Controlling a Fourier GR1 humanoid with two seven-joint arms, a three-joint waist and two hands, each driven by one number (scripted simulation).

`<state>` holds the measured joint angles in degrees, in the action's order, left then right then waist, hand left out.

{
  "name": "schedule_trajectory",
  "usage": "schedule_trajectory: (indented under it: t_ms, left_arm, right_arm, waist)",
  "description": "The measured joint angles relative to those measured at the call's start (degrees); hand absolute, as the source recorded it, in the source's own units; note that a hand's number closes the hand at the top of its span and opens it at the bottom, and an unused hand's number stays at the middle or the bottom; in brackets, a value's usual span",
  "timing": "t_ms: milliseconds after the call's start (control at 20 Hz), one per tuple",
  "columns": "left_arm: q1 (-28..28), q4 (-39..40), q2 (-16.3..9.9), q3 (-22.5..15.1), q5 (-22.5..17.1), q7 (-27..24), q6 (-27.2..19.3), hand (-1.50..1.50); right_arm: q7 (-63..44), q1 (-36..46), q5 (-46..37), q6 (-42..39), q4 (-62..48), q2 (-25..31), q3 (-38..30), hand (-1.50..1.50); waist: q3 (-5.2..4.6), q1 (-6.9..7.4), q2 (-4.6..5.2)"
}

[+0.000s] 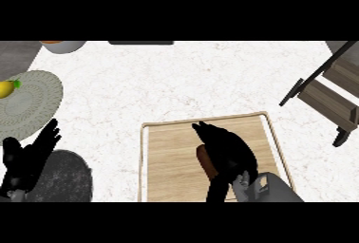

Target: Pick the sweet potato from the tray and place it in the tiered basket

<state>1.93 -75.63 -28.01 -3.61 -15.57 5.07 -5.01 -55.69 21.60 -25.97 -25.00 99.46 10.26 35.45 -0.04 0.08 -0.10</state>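
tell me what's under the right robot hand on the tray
The sweet potato lies on the wooden tray, its reddish-brown left side showing. The right robot hand covers the rest, so its full shape cannot be seen.

I see the sweet potato [204, 160] on the tray [167, 156]; tiered basket [335, 92] far right of it, placemat [29, 103] far left.

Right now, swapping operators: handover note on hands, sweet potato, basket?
Right hand: over the tray, fingers held out over the sweet potato, which lies on the tray, not lifted.
Left hand: open, resting at the lower left, fingers up.
Tiered basket: at the right edge, nothing visible in it.
Done: reach.
Left: grasp, lift, carry right, place in the basket.
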Motion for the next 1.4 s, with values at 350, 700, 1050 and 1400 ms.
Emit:
schedule_trajectory:
  t_ms: [350, 700, 1050, 1400]
  left_arm:
    - [1.5, -0.6, 0.2, 1.5, 0.6, -0.3, 1.3, 0.00]
    - [1.5, -1.5, 1.9, 2.1, 2.5, 0.4, 1.3, 0.00]
    - [1.4, -1.7, 3.0, 4.5, 4.1, 1.0, 3.2, 0.00]
    - [1.8, -2.2, 5.1, 6.7, 6.4, 1.5, 4.8, 0.00]
  right_arm:
    - [-0.9, -0.7, 0.5, -2.6, 1.2, 1.6, -3.6, -1.50]
    - [1.0, -4.2, 0.7, -5.3, 1.3, 2.4, -5.7, -1.50]
    - [3.4, -7.6, -3.1, -6.5, 0.7, 0.8, -6.3, -1.50]
    - [8.4, -8.6, -7.2, -7.5, -2.8, -0.7, -8.9, -1.50]
  waist:
    - [0.02, -0.01, 0.01]
    - [0.04, -0.04, 0.04]
    - [0.04, 0.00, 0.06]
    - [0.04, 0.03, 0.09]
